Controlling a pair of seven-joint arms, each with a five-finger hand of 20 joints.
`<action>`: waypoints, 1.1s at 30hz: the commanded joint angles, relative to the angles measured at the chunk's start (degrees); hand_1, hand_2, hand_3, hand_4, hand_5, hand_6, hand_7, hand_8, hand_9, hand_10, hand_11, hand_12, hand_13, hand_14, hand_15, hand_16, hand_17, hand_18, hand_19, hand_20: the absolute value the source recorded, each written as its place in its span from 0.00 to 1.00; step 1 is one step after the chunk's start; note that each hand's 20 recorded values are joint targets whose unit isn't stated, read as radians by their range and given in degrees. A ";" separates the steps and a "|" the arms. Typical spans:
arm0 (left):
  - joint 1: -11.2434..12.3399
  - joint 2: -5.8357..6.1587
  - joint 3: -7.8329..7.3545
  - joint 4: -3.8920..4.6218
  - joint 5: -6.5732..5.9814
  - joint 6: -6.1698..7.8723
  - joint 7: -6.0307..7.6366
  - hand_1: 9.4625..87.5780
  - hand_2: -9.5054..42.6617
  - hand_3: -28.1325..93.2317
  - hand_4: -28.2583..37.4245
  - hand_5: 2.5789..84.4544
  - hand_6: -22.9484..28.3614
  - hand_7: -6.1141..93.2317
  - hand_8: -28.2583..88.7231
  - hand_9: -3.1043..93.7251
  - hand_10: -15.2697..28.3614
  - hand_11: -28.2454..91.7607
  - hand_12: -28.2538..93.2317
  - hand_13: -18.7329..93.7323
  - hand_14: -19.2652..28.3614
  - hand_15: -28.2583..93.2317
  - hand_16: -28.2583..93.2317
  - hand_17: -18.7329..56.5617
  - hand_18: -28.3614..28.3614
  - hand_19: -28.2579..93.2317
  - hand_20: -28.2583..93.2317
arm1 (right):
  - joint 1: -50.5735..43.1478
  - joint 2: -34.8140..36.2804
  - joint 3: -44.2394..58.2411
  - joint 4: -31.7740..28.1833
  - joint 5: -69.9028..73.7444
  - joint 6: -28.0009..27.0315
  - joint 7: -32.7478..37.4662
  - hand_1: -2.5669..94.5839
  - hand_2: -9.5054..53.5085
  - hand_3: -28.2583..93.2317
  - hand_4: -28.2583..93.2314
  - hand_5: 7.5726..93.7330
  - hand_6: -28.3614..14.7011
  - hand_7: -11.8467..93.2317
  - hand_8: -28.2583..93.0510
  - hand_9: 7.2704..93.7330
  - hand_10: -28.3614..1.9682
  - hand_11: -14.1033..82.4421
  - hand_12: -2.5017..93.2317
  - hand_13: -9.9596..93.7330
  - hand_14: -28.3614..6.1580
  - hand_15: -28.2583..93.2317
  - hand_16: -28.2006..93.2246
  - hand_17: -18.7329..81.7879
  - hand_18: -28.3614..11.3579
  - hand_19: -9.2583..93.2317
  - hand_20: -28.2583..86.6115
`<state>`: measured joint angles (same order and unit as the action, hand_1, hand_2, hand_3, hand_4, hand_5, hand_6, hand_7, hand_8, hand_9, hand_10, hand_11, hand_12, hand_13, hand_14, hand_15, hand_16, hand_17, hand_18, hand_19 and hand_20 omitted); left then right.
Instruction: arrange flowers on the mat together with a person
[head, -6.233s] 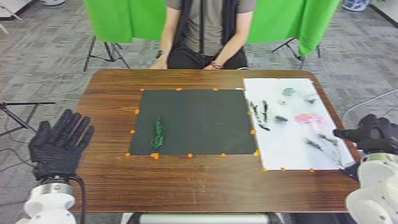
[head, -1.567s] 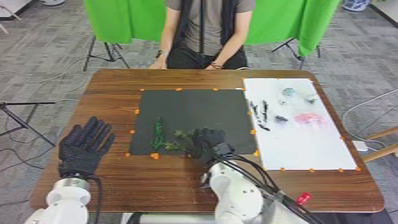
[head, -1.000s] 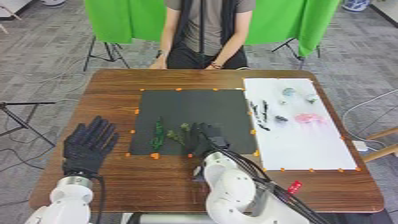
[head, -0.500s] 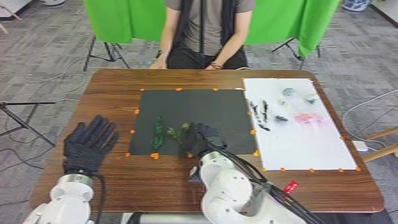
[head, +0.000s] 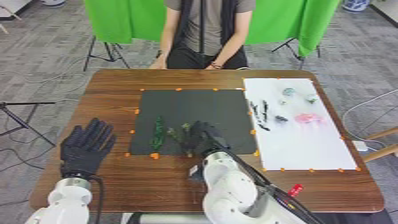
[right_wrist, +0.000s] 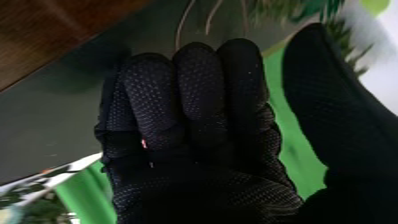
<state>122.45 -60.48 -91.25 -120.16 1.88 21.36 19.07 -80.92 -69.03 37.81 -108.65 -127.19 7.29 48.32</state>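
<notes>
Right hand (head: 206, 140): over the near part of the mat, its fingers bent over and the thumb held well off them in the right wrist view, a loose fist with nothing gripped.
Thin stems (right_wrist: 213, 16): just past the fingertips in that wrist view, free of any grip (whether a glove edge brushes the greenery, I cannot tell).
Small sprigs (head: 173, 134): a low, feathery pair lying on the mat, just to the left of the right hand's fingers.
Tall sprig (head: 158, 134): farther left from those fingers, darker green, its length pointing away from the robot.
Mat (head: 191, 106): dark and flat, under the sprigs and stretching beyond the fingertips, bare on its far side.
White sheet (head: 306, 147): to the right of the working fingers, with dark stems (head: 265, 114) nearest them, then a small dark bloom (head: 281, 119) and a pink flower (head: 308, 118); pale blooms (head: 288, 92) lie farther off.
Left hand (head: 84, 152): well apart, to the left of the mat above the tabletop (head: 155, 187), fingers straight and empty.
Arrangement: early, I would say; the greenery is down as a base (a modest one), while the blooms and dark stems on the sheet have yet to join it. The right hand probably needs to lift clear without dragging the small sprigs.
</notes>
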 joint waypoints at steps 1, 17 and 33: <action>3.18 -1.32 -1.46 -1.03 0.05 -1.22 2.52 0.29 0.46 0.86 0.00 0.60 0.63 0.19 0.15 0.51 0.69 0.41 0.29 0.48 0.76 0.52 0.16 0.19 0.78 0.59 0.29 | -5.60 8.61 12.14 -4.54 13.11 5.68 -18.33 0.44 0.00 0.83 0.04 0.61 0.58 0.71 0.35 0.68 0.33 0.70 0.38 0.61 0.25 0.81 0.43 0.38 0.04 0.82 0.44; 6.42 -1.67 -5.24 -3.06 2.24 -0.95 5.19 0.20 0.55 0.84 0.00 0.60 0.63 0.19 0.15 0.51 0.70 0.40 0.29 0.47 0.76 0.51 0.16 0.18 0.78 0.58 0.29 | -36.56 17.69 55.73 -16.89 56.83 7.22 -38.88 0.32 0.29 0.90 0.03 0.58 0.58 0.47 0.15 0.62 0.38 0.42 0.26 0.59 0.39 0.60 0.39 0.32 0.16 0.61 0.40; 4.65 -0.01 -4.57 -1.59 4.73 -1.08 6.45 0.23 0.61 0.73 0.00 0.57 0.62 0.17 0.16 0.47 0.67 0.38 0.28 0.46 0.74 0.48 0.16 0.18 0.78 0.57 0.29 | -44.25 12.39 67.25 -16.15 74.56 2.95 -47.61 0.24 0.30 0.90 0.03 0.47 0.58 0.30 0.13 0.45 0.48 0.21 0.17 0.45 0.41 0.32 0.38 0.31 0.26 0.43 0.34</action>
<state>127.24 -60.78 -97.38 -121.98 5.14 20.42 26.03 -123.27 -55.03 102.31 -124.70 -50.70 15.28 1.84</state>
